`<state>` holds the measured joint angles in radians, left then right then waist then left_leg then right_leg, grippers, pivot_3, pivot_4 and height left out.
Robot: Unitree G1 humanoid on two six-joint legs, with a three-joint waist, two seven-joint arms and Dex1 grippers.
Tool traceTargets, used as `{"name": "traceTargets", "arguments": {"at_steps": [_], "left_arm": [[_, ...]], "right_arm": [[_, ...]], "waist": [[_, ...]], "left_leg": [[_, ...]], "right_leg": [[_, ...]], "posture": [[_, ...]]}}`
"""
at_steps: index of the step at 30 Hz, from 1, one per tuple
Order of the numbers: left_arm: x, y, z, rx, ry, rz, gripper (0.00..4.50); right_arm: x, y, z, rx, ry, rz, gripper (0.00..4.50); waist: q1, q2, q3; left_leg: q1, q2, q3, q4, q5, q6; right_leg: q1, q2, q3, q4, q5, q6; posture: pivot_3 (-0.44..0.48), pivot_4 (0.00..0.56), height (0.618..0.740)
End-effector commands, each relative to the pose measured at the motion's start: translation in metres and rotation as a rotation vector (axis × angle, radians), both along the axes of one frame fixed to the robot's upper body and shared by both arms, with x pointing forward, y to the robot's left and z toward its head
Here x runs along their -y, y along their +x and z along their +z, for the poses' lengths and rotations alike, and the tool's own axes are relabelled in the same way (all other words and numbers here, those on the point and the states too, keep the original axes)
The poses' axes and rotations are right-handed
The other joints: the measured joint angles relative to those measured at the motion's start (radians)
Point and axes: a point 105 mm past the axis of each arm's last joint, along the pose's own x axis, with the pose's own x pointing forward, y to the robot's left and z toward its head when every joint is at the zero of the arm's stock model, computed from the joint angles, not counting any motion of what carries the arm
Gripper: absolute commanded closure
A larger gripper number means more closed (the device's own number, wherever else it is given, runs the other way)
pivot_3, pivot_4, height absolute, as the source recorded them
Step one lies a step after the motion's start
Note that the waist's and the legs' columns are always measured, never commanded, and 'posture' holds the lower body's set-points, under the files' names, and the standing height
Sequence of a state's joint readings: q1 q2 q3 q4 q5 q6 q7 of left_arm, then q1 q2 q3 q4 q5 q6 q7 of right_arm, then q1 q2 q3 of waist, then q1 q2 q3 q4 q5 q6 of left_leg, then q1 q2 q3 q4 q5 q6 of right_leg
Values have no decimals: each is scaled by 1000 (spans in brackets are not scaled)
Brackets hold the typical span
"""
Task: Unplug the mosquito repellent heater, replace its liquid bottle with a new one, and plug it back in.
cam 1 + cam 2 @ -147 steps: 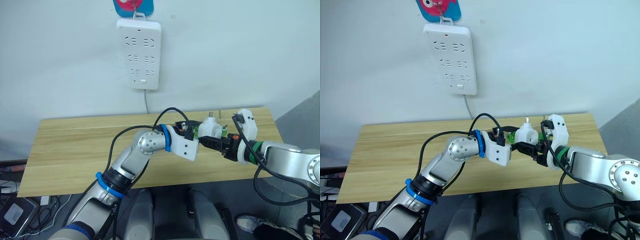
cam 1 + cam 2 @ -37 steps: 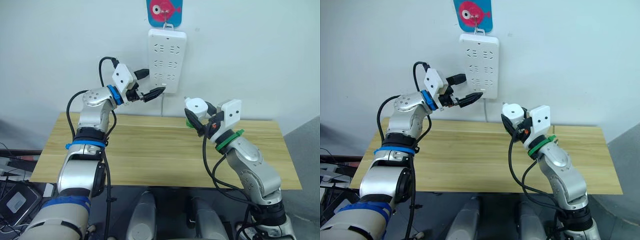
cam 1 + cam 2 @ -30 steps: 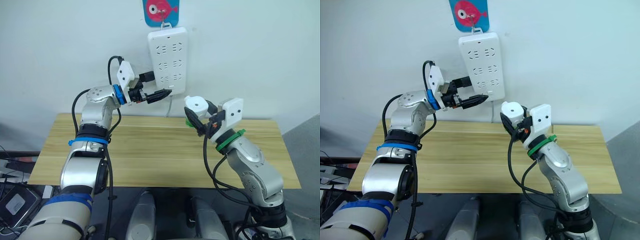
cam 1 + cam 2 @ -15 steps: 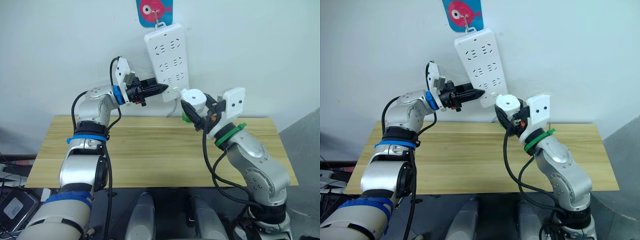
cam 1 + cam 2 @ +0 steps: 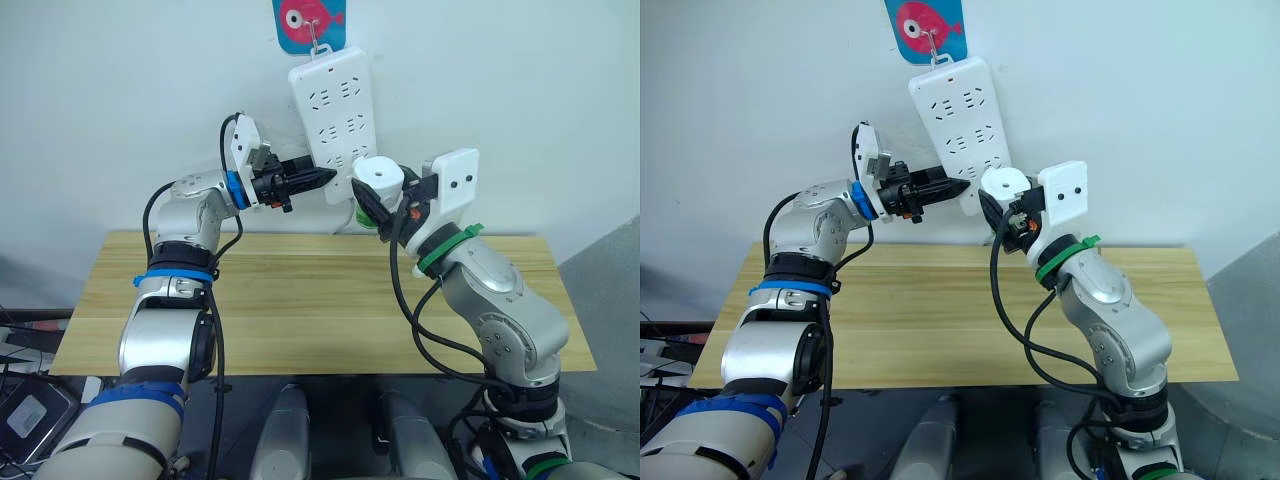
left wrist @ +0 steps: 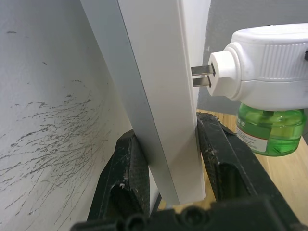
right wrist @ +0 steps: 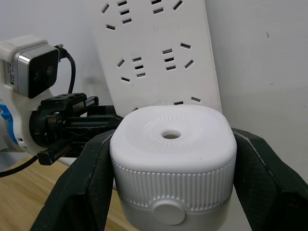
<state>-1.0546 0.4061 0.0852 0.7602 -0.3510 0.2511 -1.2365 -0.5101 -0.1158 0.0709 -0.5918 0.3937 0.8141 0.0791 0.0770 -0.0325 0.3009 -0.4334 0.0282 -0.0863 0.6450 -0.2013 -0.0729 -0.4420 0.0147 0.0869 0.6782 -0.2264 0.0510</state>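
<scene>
Two fingers (image 7: 86,178) round heater (image 7: 173,144)

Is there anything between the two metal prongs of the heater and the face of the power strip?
No. In the left wrist view the prongs of the mosquito repellent heater reach the power strip, with nothing between.

The strip (image 5: 335,130) hangs tilted on the wall (image 5: 120,90) behind the table (image 5: 300,300), its top under a fish hook (image 5: 308,22). The left gripper (image 5: 318,178) reaches in from the strip's left, its fingers (image 6: 122,183) closed on either side of the strip's lower edge. The right gripper (image 5: 383,208) holds the heater (image 5: 378,178) just right of the strip's lower end, above the table. The heater's prongs (image 6: 202,76) point at the strip's face, tips right at it. A bottle (image 6: 272,130) hangs under the heater.
</scene>
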Motion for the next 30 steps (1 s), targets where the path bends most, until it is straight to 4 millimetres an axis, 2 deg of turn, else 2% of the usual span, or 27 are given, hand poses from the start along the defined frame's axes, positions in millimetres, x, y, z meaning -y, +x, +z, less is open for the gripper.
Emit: {"name": "traceTargets", "arguments": {"at_steps": [1, 30], "left_arm": [[3, -1, 16, 52, -9, -12, 3222], [7, -4, 12, 59, 6, -32, 3222]], "right_arm": [[2, -3, 17, 67, 50, -1, 1488], [11, 8, 22, -75, 340, 9, 1488]], "waist": [[0, 0, 0], [-2, 0, 0]], "left_leg": [[0, 0, 0, 0, 0, 0], [0, 0, 0, 0, 0, 0]], "right_leg": [[0, 0, 0, 0, 0, 0], [0, 0, 0, 0, 0, 0]], "posture": [[220, 229, 740], [216, 238, 740]]}}
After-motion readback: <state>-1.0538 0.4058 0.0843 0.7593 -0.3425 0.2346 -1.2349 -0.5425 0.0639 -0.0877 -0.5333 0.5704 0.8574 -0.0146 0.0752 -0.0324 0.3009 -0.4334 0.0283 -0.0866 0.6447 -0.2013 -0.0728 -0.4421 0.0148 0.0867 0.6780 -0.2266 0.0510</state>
